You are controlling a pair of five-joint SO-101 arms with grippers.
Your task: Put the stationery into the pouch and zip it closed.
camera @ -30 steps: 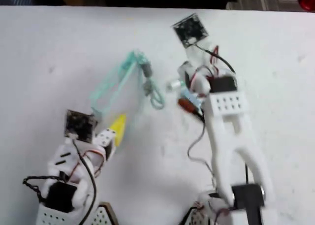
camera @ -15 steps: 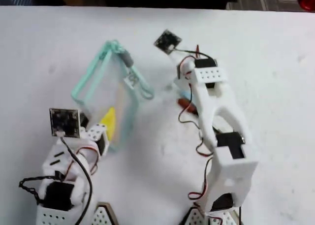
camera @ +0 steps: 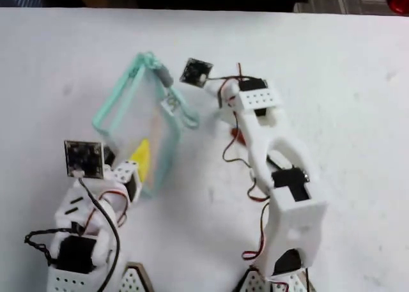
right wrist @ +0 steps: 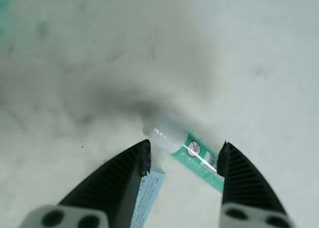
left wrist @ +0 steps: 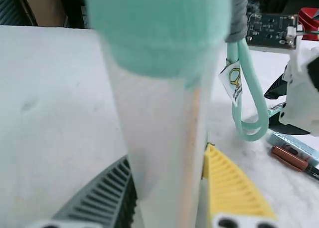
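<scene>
The clear pouch (camera: 137, 119) with teal trim and a teal loop strap (left wrist: 249, 115) lies tilted on the white table. My left gripper (camera: 142, 159) is shut on its near edge, which sits clamped between the grey and yellow fingers (left wrist: 234, 183). My right gripper (right wrist: 184, 155) stands open just above a white tube with a green label (right wrist: 192, 150) and a light blue item (right wrist: 149, 188), touching neither. A red pen (left wrist: 288, 158) lies beside them; part of the red pen (camera: 236, 135) pokes out from under the right arm (camera: 255, 100).
The white table (camera: 358, 81) has free room on the far right and far left. The right arm's wrist camera board (camera: 196, 73) hangs close to the pouch's zipper end (camera: 165, 76). Both arm bases stand at the near edge.
The pouch has swung left and now lies broader, still held by my left gripper. The right arm has folded back and moved its wrist leftward, over the stationery and closer to the pouch.
</scene>
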